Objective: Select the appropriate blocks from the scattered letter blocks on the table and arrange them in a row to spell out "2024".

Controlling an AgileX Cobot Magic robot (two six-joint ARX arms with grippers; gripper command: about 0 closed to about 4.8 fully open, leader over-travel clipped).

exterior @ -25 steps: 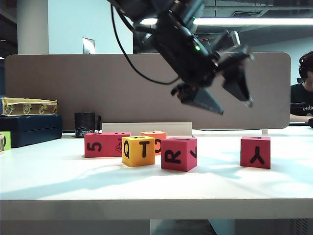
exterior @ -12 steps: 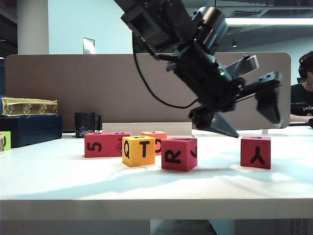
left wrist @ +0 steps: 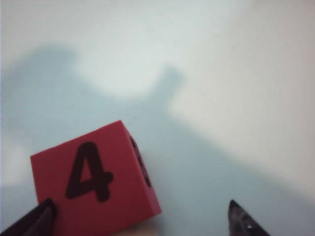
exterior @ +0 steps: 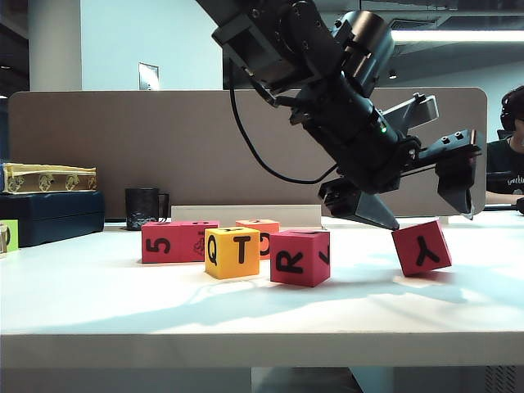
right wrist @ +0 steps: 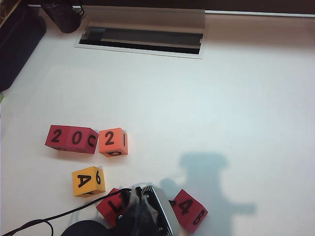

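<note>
Jaws of my left gripper (exterior: pixel 417 214) are spread as wide as they go, one fingertip (left wrist: pixel 34 221) touching the 4 block (exterior: pixel 421 248) at its edge, the other well off it. Nothing is clamped. That block sits tilted on the table (exterior: pixel 246 311), up on one lower edge, with Y facing the exterior camera and 4 (left wrist: pixel 88 172) facing my left wrist. It lies apart from the others, on the right side of the exterior view.

My right gripper (right wrist: pixel 142 216) is held high over the table, shut and empty, looking down on the blocks. Below it three blocks make a row reading 2, 0, 2: two red ones (right wrist: pixel 71 139) touching, the orange one (right wrist: pixel 113 142) just beside them. The yellow block (right wrist: pixel 88 181) and the R block (exterior: pixel 300 256) lie nearer the front edge.
</note>
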